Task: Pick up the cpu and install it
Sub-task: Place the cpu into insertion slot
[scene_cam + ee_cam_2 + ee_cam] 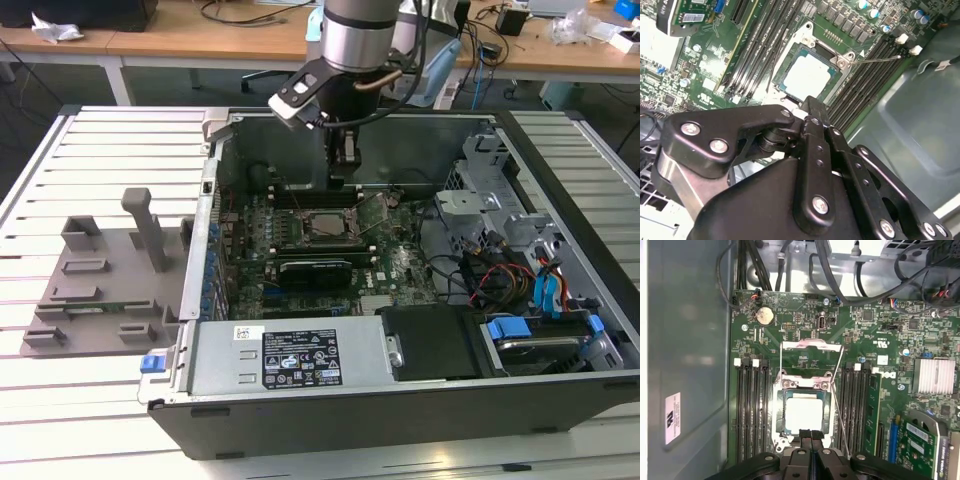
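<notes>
Cpu [803, 411] seated in socket [781, 405], directly beneath pincer [811, 432] tips; pincer closed, empty.

1. From my remote desk I count one cpu [804, 414] in the first wrist view.
2. I see one open computer case [420, 410] in the exterior view.
3. I count one grey tray [115, 247] there too.
4. I log one coin battery [764, 316] and one finned heatsink [934, 376].
</notes>
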You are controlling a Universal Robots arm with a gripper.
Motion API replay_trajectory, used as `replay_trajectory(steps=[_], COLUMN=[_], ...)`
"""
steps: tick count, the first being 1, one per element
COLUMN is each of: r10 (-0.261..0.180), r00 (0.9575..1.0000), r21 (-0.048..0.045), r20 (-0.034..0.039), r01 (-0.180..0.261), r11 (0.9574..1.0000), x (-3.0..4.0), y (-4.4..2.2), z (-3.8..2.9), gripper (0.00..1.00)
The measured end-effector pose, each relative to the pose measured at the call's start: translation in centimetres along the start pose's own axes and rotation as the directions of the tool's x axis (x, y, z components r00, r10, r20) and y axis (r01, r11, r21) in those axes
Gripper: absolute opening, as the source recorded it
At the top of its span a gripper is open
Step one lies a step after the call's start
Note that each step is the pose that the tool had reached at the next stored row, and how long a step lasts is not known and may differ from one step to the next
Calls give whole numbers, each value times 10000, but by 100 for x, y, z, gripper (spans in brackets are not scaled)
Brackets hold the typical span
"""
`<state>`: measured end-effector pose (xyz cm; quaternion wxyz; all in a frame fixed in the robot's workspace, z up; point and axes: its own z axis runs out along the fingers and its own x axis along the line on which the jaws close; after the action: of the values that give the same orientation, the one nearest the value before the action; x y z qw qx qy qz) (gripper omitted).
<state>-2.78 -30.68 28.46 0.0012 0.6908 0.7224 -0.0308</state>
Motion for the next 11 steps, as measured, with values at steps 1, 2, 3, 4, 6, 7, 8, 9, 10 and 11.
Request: replay_trajectory(steps=[1,2,3,4,6,7,8,9,10,11], r10=[0,1,0,0,0,0,0,0,0,0], r00=[10000,10000,10000,10000,10000,10000,10000,10000,10000,10000], r21=[0,0,0,0,1,-1,-2,-1,0,0], r20=[0,0,0,0,1,-1,-2,-1,0,0], r01=[0,-1,0,0,0,0,0,0,0,0], r11=[10000,10000,10000,10000,10000,10000,10000,10000,10000,10000], x=[-1,-1,-2,-3,-4,-4,-4,-4,-5,-4], y=[-1,-1,-2,-3,-4,-4,-4,-4,-4,-4], z=[-15,-28,-40,-67,-99,-102,-101,-102,-103,-103], gripper=[11,11,11,11,11,11,11,11,11,11])
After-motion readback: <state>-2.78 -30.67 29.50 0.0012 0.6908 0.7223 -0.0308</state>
